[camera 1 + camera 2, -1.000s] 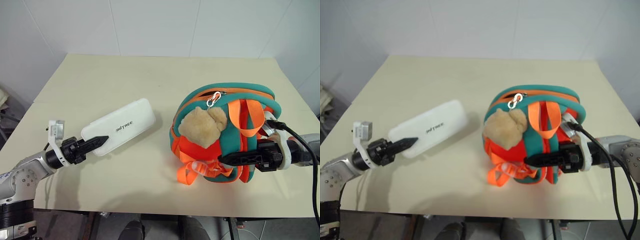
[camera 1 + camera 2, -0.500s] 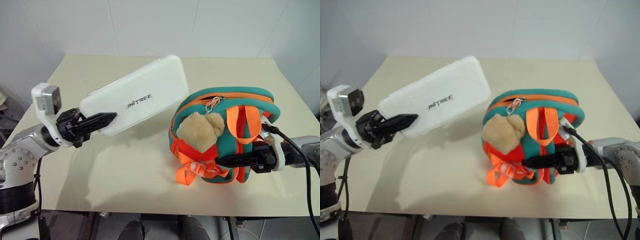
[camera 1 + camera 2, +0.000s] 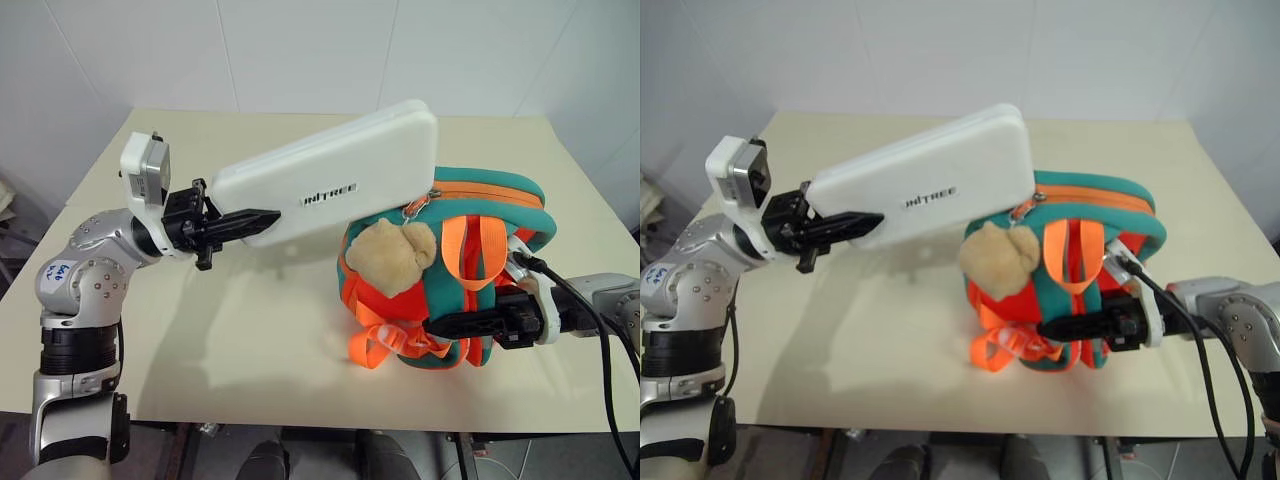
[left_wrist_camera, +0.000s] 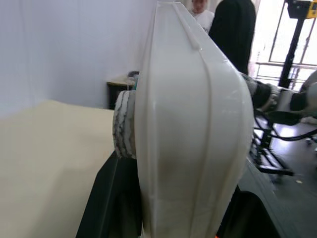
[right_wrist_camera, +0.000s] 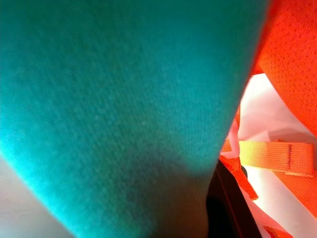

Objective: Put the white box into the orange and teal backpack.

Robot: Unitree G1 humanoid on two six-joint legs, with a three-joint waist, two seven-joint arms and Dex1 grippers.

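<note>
Left gripper (image 3: 262, 220): black jaws clamped across the near-left end of the white box (image 3: 335, 177), a flat, smooth plastic case with rounded corners and small dark lettering on its broad face. The box is lifted clear of the surface (image 3: 250, 330), tilted with its far end raised, and that end overlaps the top left of the orange and teal backpack (image 3: 470, 270).

Right gripper (image 3: 440, 326): slim black jaws drawn narrow against the near lower side of the backpack, among its orange webbing straps (image 3: 385, 340); whether fabric is pinched cannot be told.

Backpack: soft, domed, teal fabric with an orange panel and orange zipper trim, standing on the right half of the surface. A tan plush bear (image 3: 392, 256) hangs on its left front.

Surface: pale beige, matte, rectangular.
</note>
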